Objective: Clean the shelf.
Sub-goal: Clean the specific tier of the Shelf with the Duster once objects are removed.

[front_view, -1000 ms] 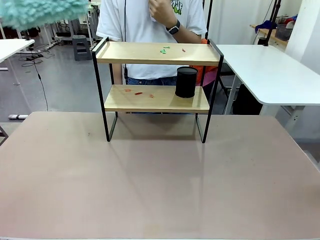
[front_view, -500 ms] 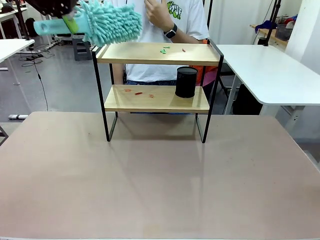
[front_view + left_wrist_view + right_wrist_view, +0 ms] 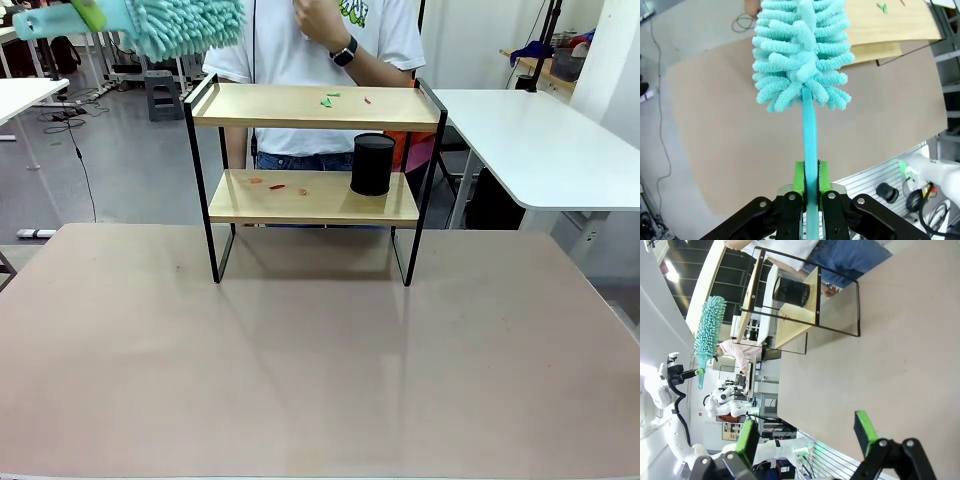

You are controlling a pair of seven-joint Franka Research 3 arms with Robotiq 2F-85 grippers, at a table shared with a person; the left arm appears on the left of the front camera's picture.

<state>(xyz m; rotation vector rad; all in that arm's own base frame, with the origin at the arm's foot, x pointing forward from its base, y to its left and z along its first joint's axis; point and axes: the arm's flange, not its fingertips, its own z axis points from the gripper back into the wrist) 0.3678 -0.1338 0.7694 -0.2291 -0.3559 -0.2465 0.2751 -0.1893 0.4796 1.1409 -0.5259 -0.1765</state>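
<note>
Teal duster (image 3: 800,55): handle pinched tight in my left claw (image 3: 810,175), up at ten o'clock
Right claw (image 3: 807,432): spread wide, empty
Shelf (image 3: 260,105): counter's twelve o'clock; scraps (image 3: 329,99) on both boards, seemingly nothing wiped yet

This is looking like a robotics lab or test workshop rather than a home. The large brownish tabletop (image 3: 320,370) is sitting among plain white rounded tables (image 3: 540,140), and black cables (image 3: 62,113) are trailing across the bare grey floor (image 3: 130,185). A grey step stool (image 3: 163,97) is standing among further workbenches at the back left, and a cluttered wooden bench (image 3: 540,64) is lining the far right. A slotted aluminium base plate (image 3: 875,180) is running along the tabletop's edge, with a white jointed robot arm (image 3: 659,387) standing near it.
</note>
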